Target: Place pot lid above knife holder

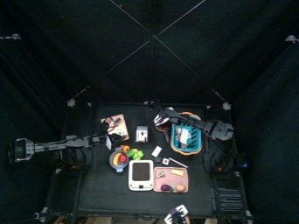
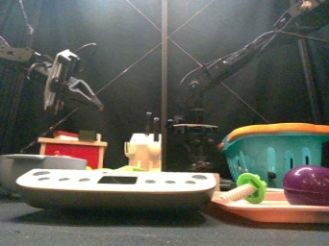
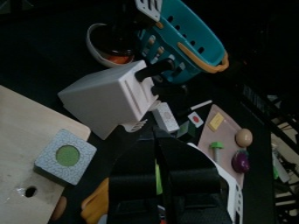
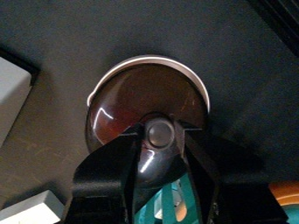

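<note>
Right gripper [image 4: 159, 159] open around pot lid's knob, lid flat, knob up, behind knife holder [image 1: 142, 134]. Left gripper [image 2: 71, 85] jaws closed, raised.

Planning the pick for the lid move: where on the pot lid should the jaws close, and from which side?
On the knob at the centre of the pot lid, coming straight down from above. The lid lies flat on the table, dome up, so its rim offers little to pinch, while the knob stands proud. The right gripper already sits over it.
</note>
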